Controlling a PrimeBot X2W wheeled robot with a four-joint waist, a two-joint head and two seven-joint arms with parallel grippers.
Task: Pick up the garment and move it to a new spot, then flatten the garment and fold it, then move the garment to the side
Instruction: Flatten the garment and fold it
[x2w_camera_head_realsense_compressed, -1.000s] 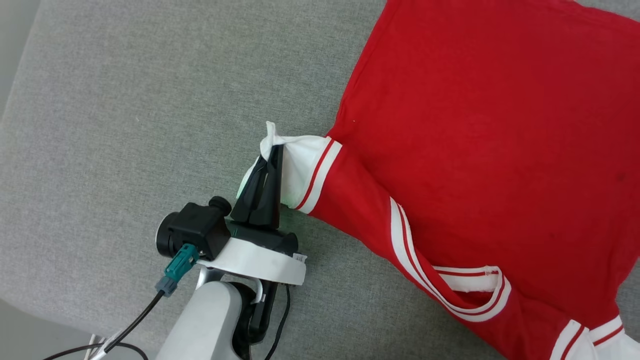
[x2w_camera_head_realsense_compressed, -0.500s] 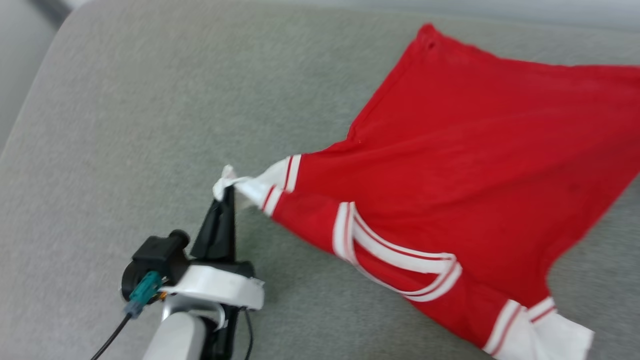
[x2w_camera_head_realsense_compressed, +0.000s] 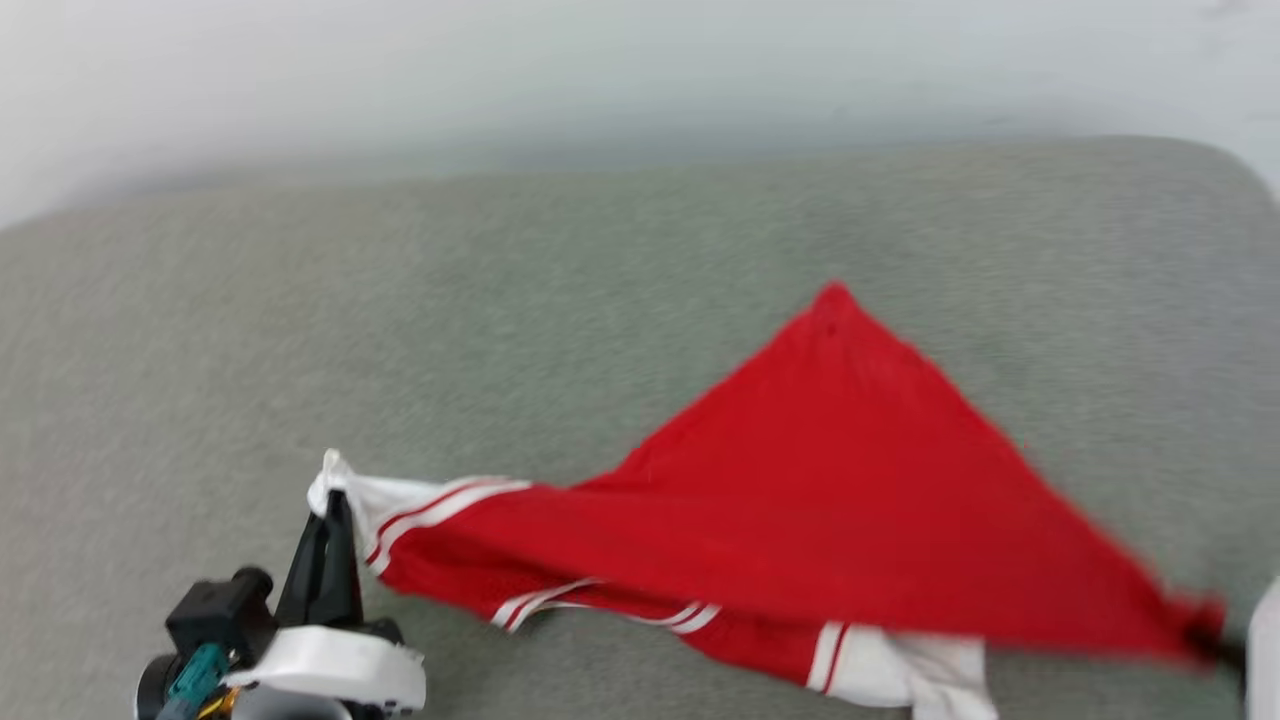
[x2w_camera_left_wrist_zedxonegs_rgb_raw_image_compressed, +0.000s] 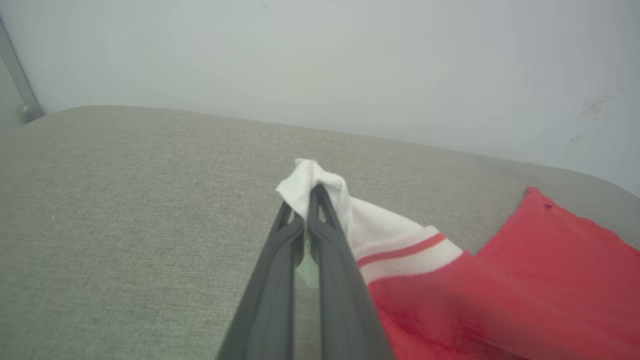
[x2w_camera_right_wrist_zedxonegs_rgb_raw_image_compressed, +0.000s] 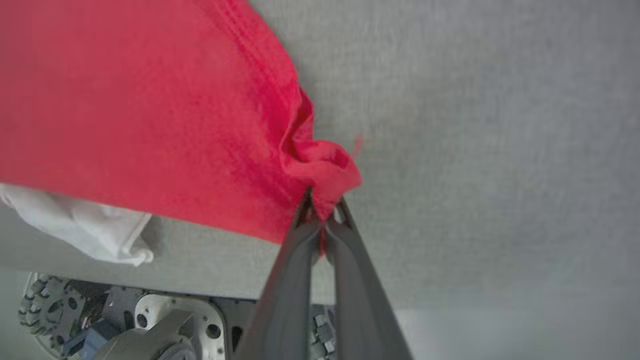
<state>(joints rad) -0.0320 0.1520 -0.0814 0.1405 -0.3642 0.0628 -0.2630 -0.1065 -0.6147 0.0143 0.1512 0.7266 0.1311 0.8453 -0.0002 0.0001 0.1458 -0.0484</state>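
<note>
Here the garment is stretched out as a broad red triangle over the grey fabric surface, held at two of its corners. The left fingers are closed on the bunched end of a white sleeve, low at the left of the head view. The left wrist view shows the same pinch: the left fingers are pressed together with a tuft of white cloth sticking out past their tips. Just behind it are the sleeve's red stripe and the start of the red body.

The right fingers are clamped on a puckered red corner, and the cloth fans away from that grip. In the head view this corner runs to the right edge (that view is blurred, so the grip itself is hard to make out there).

The third corner points away from the robot and seems to rest on the surface. The edge between the two grips is pulled fairly straight. Below that edge the striped collar trim shows, and the second white sleeve sags. In the right wrist view it hangs under the red cloth. Part of the robot's base lies past the near edge of the surface, and a pale wall stands behind.
</note>
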